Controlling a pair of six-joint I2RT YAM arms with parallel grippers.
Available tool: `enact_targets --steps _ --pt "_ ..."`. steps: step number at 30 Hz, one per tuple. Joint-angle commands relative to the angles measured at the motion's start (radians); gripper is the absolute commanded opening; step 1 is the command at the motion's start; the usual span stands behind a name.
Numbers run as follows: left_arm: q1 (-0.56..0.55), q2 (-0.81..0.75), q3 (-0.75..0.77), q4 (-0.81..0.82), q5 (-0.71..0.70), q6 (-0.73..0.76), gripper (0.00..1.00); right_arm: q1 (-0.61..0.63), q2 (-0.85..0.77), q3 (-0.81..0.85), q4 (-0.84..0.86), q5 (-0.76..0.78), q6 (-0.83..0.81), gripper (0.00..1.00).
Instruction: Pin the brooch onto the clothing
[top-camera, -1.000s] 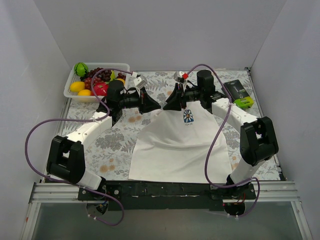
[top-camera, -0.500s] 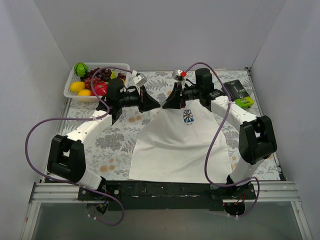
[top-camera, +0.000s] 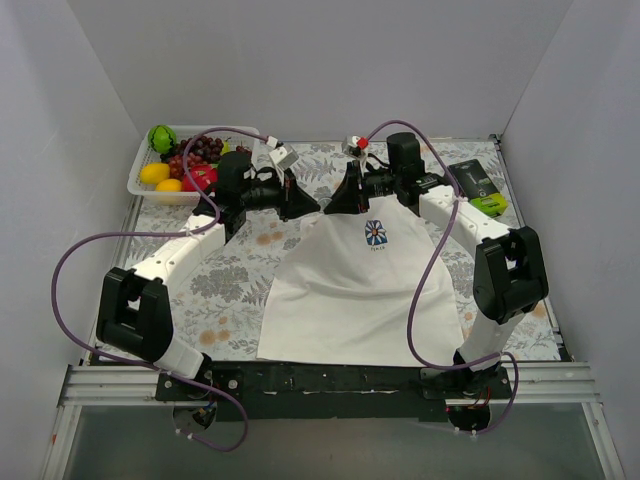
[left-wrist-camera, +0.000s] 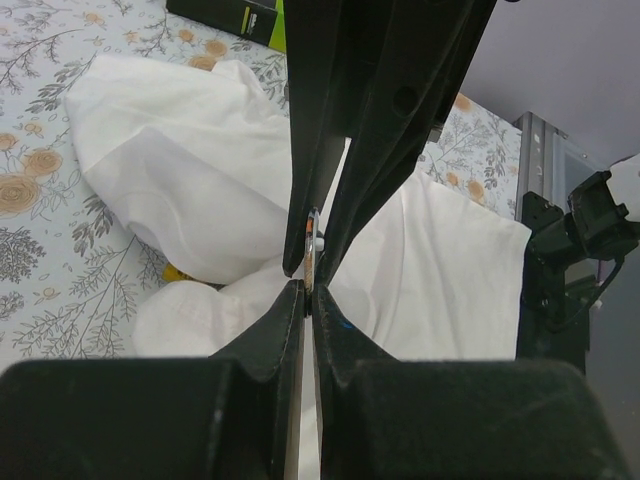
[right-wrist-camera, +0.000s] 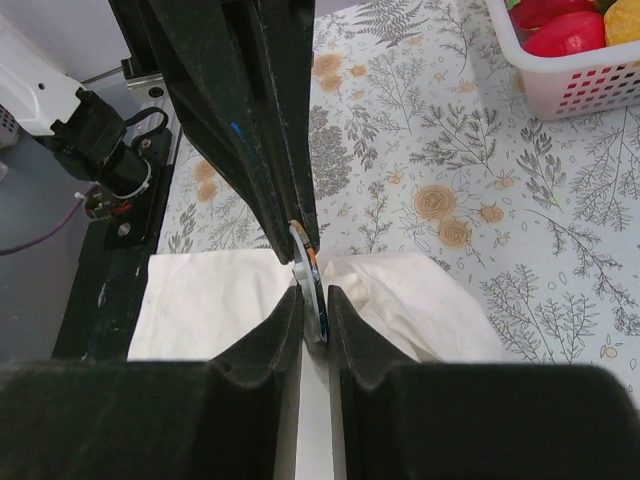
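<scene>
Your two grippers meet tip to tip at upper centre of the overhead view, just above the neck end of the shirt (top-camera: 350, 290), and the brooch (right-wrist-camera: 311, 285) sits right in that meeting point. In the right wrist view it stands edge-on, almost upright, leaning slightly from upper left to lower right, with its flat faces turned toward the pads.

The right gripper (top-camera: 338, 200) has its fingers drawn in to a narrow slot with the disc pinched between the tips. The left gripper (top-camera: 303, 204) has its fingers pressed together and reaches the disc's upper rim from the opposite side. You cannot tell whether it nips the rim itself or only cloth.

Neither arm is nearer; both are at the disc. The next move likely depends on driving it face-on into the bunched white fabric on either side of the fingertips.

The opposing fingers crowd the spot, and any twist could slip the disc out edgewise. The fruit basket (top-camera: 135, 180) at upper left and the green device (top-camera: 478, 185) at upper right are well apart
</scene>
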Motion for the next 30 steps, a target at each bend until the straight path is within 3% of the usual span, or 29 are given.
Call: enact_targets --steps 1,13,16,19,26,30 --pt "-0.063 -0.028 0.075 -0.023 0.064 0.018 0.0 0.022 0.021 0.048 0.003 0.093 -0.022 0.16" --pt "-0.116 -0.014 0.15 -0.149 0.005 0.093 0.0 0.03 0.047 0.134 -0.114 0.182 -0.01 0.11" --pt "-0.123 -0.022 0.147 -0.152 0.002 0.099 0.0 0.029 0.051 0.141 -0.118 0.211 0.018 0.02" --pt "-0.126 -0.034 0.135 -0.152 -0.001 0.102 0.0 0.029 0.047 0.136 -0.109 0.248 0.054 0.01" --pt "-0.126 -0.077 0.064 -0.124 -0.031 0.09 0.0 0.019 -0.005 0.044 0.032 0.309 0.172 0.01" --pt "-0.126 -0.117 -0.003 -0.026 -0.064 0.049 0.0 0.012 -0.037 -0.019 0.148 0.295 0.209 0.01"
